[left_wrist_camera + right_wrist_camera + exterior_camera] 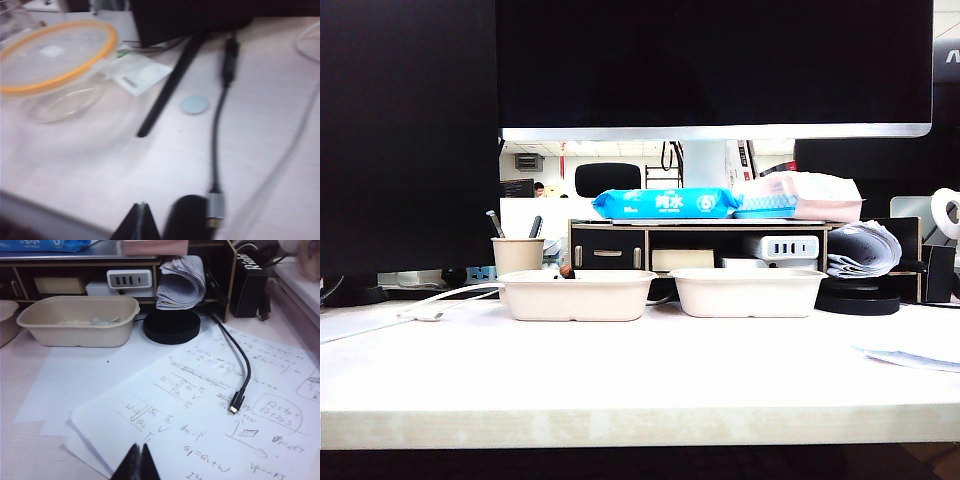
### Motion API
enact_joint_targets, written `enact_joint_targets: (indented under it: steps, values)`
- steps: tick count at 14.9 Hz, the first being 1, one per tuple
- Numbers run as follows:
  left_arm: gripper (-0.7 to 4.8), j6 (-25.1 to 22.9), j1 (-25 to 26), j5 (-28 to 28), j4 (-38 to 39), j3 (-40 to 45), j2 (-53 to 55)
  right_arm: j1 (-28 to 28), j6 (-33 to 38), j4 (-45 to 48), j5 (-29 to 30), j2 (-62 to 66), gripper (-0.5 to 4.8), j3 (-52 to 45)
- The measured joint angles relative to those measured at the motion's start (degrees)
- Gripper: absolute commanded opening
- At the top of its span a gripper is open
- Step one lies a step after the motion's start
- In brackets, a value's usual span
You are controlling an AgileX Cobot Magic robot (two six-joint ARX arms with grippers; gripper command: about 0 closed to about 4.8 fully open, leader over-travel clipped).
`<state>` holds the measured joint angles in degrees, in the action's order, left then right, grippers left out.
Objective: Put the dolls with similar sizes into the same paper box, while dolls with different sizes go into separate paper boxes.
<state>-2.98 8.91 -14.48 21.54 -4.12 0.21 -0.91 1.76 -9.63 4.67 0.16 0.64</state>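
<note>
Beige pulp paper boxes sit side by side on the white surface (640, 380), the left box (578, 296) beside a pen cup (518, 254), the right box (748, 292) before a desk shelf (700, 245). A small dark doll top (566, 270) peeks over the left box's rim; pale dolls (97, 320) lie in the right box. The left gripper (142, 220) hangs over cables near a clear orange-rimmed container (55, 60), fingers pressed together, holding nothing. The right gripper (139, 462) hovers over handwritten papers (200, 415), fingers likewise closed and empty.

Left hand (142, 222) black pointed fingertips, right hand (139, 464) alike
</note>
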Motion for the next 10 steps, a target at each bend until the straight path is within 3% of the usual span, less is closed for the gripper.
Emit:
enact_joint_targets:
  steps: [2, 3, 5, 8, 10]
  values:
    - [-0.02, 0.0, 0.0, 10.7, -5.0, 0.4, 0.0, 0.1, 0.0, 0.5, 0.0, 0.0, -0.07, 0.0]
    - [-0.02, 0.0, -0.1, 12.7, -9.1, 0.4, 0.0, 0.1, 0.0, 2.1, -0.1, 0.0, -0.07, 0.0]
    - [-0.02, 0.0, -0.1, 13.6, -12.0, 0.4, 0.0, 0.1, 0.0, 7.0, -3.7, 0.0, -0.07, 0.0]
    - [-0.02, 0.0, -0.1, 17.0, -15.3, 3.7, 0.2, 0.1, 0.0, 7.2, -12.9, 0.0, -0.07, 0.0]
    - [-0.02, 0.0, -0.1, 18.1, -19.3, 3.7, 0.0, 0.1, 0.0, 7.2, -13.5, 0.0, -0.07, 0.0]
